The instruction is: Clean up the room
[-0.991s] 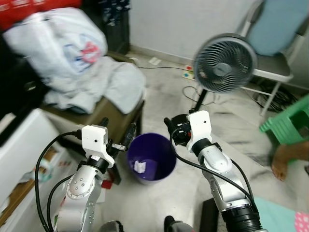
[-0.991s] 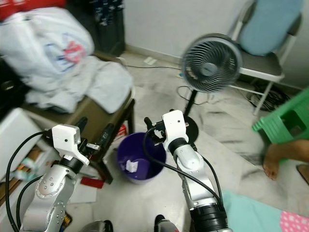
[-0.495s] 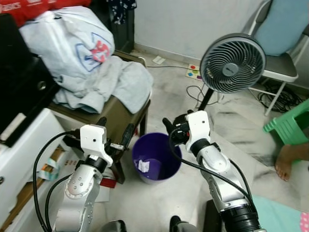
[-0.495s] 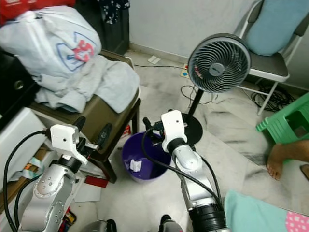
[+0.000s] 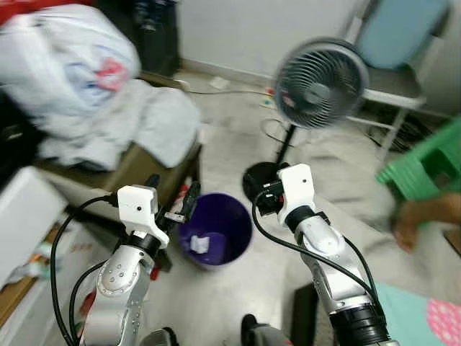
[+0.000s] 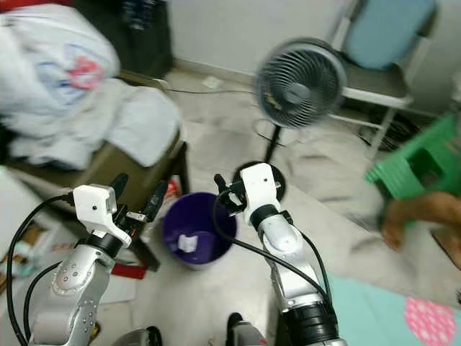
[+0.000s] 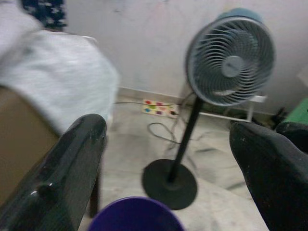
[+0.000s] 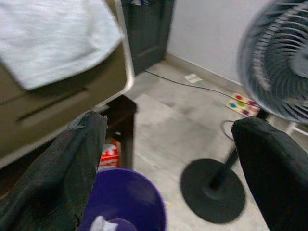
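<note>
Purple plastic marks the target here: a round bin stands upright on the pale floor, its mouth facing straight up, with a scrap of white paper lying at the bottom. Being round, it has no long axis across the floor; its only axis is vertical. It sits low and between the two arms, slightly nearer the left claw, which hovers well above and short of it on the side of the brown seat piled with grey cloth. The right claw hangs on the opposite side, toward the standing fan. Both claws are spread wide and carry nothing; the wrist views show each pair of black fingers far apart with the bin's rim below the gap. Neither arm could drop something in from here, I judge, and neither has anything to drop, so the next step likely means finding litter first. Motion blur softens the surroundings.
</note>
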You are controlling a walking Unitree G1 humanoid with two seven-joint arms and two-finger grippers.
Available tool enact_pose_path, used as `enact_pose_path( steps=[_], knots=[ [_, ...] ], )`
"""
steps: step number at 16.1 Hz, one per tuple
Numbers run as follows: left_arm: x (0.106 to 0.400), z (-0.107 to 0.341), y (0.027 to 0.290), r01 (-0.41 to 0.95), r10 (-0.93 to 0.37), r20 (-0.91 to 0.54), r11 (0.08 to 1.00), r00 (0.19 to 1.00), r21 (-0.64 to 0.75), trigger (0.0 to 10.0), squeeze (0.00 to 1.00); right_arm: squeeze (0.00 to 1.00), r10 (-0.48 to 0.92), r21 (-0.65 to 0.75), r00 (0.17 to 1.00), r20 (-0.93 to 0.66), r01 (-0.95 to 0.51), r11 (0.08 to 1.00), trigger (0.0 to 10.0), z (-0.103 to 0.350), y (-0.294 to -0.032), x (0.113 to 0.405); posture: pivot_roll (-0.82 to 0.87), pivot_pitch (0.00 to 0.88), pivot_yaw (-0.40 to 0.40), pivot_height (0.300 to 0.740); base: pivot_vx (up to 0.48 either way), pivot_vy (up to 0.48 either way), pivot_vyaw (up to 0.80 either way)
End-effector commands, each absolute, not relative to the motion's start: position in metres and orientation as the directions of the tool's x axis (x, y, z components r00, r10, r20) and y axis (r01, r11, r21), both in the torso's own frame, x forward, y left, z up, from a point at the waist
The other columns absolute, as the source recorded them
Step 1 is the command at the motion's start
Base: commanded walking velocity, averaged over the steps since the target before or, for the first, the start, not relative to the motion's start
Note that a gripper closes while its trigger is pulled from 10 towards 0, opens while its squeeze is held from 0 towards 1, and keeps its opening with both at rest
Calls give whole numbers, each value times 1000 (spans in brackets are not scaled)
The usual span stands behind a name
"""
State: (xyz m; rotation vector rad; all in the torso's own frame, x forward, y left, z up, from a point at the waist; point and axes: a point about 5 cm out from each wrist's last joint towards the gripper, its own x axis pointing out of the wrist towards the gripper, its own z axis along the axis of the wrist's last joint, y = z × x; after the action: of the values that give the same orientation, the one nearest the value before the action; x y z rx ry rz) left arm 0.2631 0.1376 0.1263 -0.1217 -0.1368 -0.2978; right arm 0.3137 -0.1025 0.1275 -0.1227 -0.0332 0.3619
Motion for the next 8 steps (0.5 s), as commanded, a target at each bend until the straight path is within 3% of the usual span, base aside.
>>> enact_pose_path(
  steps=[1,8],
  knots=[
    [261,127,136,315,-298,156,943,942,-103,10000,0,0,344,-122,939,10,-340,932,10000,126,-106,313,27,203,-52,740,259,0,0],
    [261,127,135,332,-314,158,937,936,-106,10000,0,0,346,-128,938,3,-342,931,10000,125,-106,313,26,202,-51,740,304,0,0]
  ],
)
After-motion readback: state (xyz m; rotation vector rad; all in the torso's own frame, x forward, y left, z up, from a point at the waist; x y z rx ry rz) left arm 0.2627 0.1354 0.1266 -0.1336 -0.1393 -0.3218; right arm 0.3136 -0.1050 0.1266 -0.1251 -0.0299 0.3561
